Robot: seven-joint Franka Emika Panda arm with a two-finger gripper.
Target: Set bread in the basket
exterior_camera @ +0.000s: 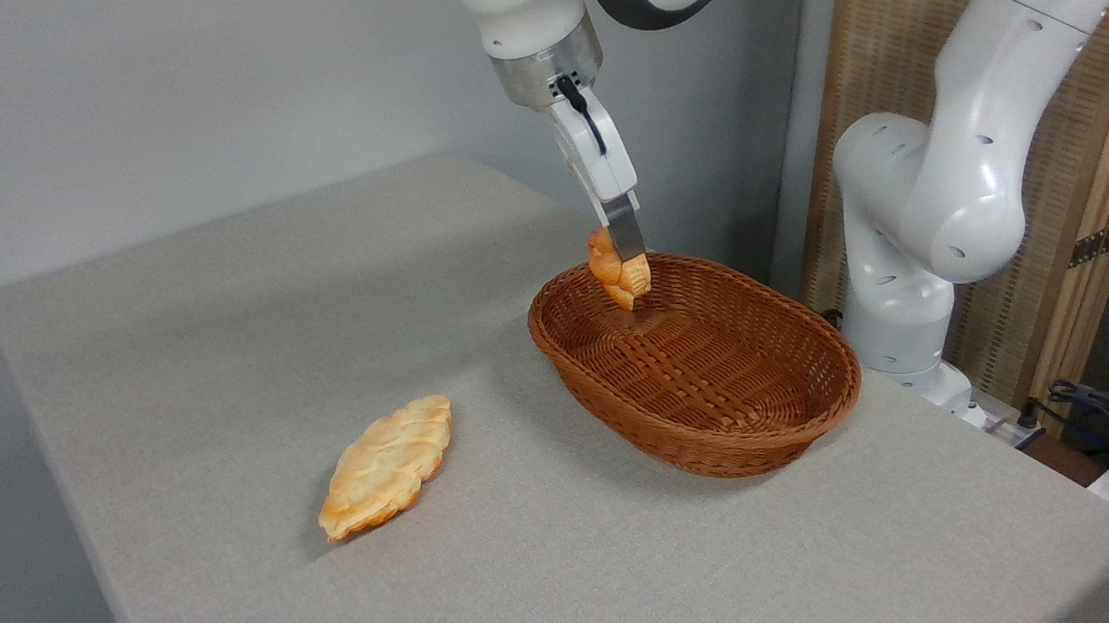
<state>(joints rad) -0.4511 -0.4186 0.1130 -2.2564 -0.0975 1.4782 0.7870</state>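
The bread (612, 272), a small knotted orange-brown bun, hangs between my fingers just above the basket's far left rim, over its inside. My gripper (623, 249) is shut on it and tilts down from the upper left. The basket (704, 435), an oval reddish-brown wicker one, rests on the table right of centre, and nothing lies in it. The bun's far side is hidden behind one finger (626, 232).
A longer pale golden leaf-shaped pastry (388, 466) lies on the grey table (212, 322) at the front left. The arm's white base (903, 282) stands behind the basket at the right. Cables (1108, 410) lie past the table's right edge.
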